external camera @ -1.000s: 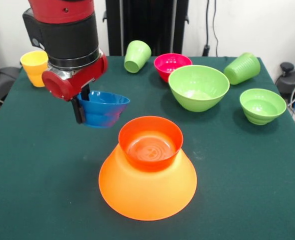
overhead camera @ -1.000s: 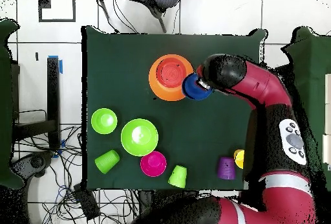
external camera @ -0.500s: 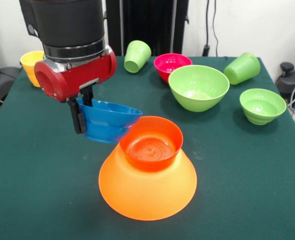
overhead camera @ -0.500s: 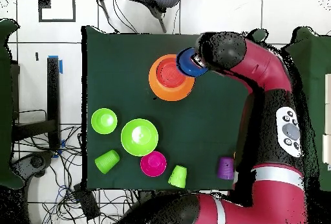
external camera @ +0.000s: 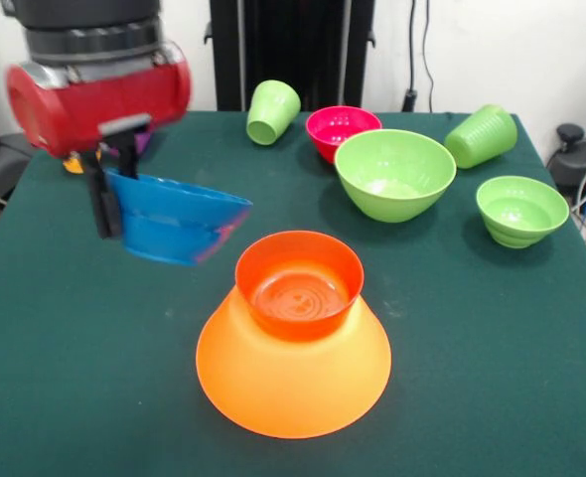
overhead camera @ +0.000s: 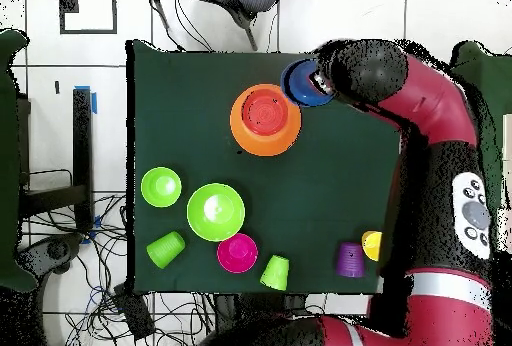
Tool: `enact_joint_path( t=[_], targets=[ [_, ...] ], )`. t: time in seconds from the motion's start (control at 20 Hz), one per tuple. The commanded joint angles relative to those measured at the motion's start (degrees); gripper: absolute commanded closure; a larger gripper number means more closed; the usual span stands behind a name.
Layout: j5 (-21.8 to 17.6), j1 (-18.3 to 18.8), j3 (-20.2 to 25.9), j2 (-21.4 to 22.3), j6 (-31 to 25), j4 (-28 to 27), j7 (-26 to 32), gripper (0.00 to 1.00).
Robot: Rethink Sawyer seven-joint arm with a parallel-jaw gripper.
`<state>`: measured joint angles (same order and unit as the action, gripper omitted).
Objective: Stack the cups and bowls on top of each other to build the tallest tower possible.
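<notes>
My gripper (external camera: pixel 114 199) is shut on the rim of the blue bowl (external camera: pixel 179 221), which hangs tilted in the air to the left of the tower. In the overhead view the blue bowl (overhead camera: pixel 299 82) and gripper (overhead camera: pixel 320 80) sit up and right of the tower. The tower is the huge orange bowl (external camera: pixel 293 373) turned upside down, with the red-orange bowl (external camera: pixel 299 283) upright on it. On the cloth stand the large light green bowl (external camera: pixel 394 174), the small green bowl (external camera: pixel 521 209) and the pink bowl (external camera: pixel 341 129). Two light green cups (external camera: pixel 273 109) (external camera: pixel 482 134) lie on their sides.
The purple cup (overhead camera: pixel 349 259) lies on its side and the yellow cup (overhead camera: pixel 371 245) stands by the arm (overhead camera: pixel 440 152) near the table's bottom right corner in the overhead view. In the front view the arm hides most of both. The green table (external camera: pixel 492 378) ends close behind the pink bowl.
The gripper has risen with the blue bowl and swung it away from the tower's side, leftward in the front view. The bowl now tilts more. Nothing else moved.
</notes>
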<state>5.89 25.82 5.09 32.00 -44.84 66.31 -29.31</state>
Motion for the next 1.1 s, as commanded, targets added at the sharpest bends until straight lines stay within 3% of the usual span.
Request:
enact_joint_path(
  t=[0.05, 0.4, 0.8, 1.0, 1.1],
  targets=[
    [-0.42, 1.38, 3.72, 3.22, -8.67, 7.02, -4.87, 1.0],
    [-2.15, 1.01, 3.26, 3.47, -17.23, 6.8, -3.97, 1.0],
    [-0.68, 1.64, 4.76, 4.28, -17.98, 11.02, -4.22, 1.0],
    [0.15, 2.48, 5.74, 4.19, -14.86, 13.43, -4.17, 1.0],
    [0.94, 3.69, 7.01, 4.65, -8.49, 16.3, -3.55, 1.0]
  ],
)
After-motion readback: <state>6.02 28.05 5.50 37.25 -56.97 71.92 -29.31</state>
